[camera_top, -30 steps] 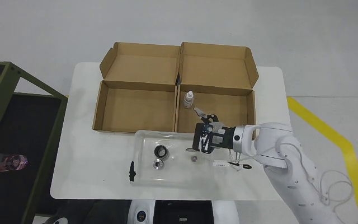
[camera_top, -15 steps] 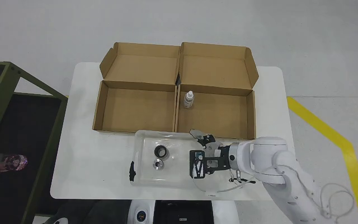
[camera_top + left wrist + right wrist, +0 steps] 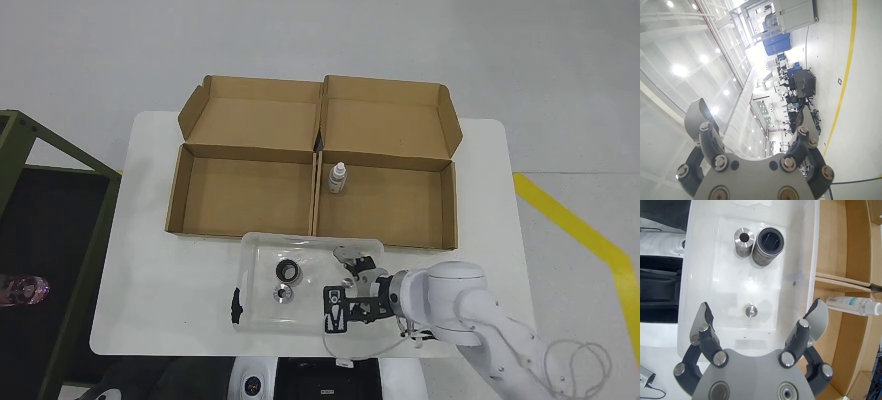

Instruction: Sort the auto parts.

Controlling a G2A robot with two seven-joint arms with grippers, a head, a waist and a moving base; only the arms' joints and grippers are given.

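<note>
The right hand (image 3: 761, 306) hangs open over the clear tray (image 3: 811, 256) on the surface (image 3: 170, 290). Its wrist view details the parts: a steel sleeve (image 3: 744, 244) just beside a wider, dark-bored bearing (image 3: 768, 248), and a small stud (image 3: 750, 311) apart, below the spread fingers. The top view adds two boxes (image 3: 245, 195) behind the tray, with a bottle (image 3: 338, 178) in the right one. The left hand (image 3: 751, 108), open, points at a ceiling.

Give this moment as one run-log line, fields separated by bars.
right gripper: open over clear tray | tray: small metal part, steel sleeve, bearing | spray bottle: in cardboard box | left gripper: open, empty
</note>
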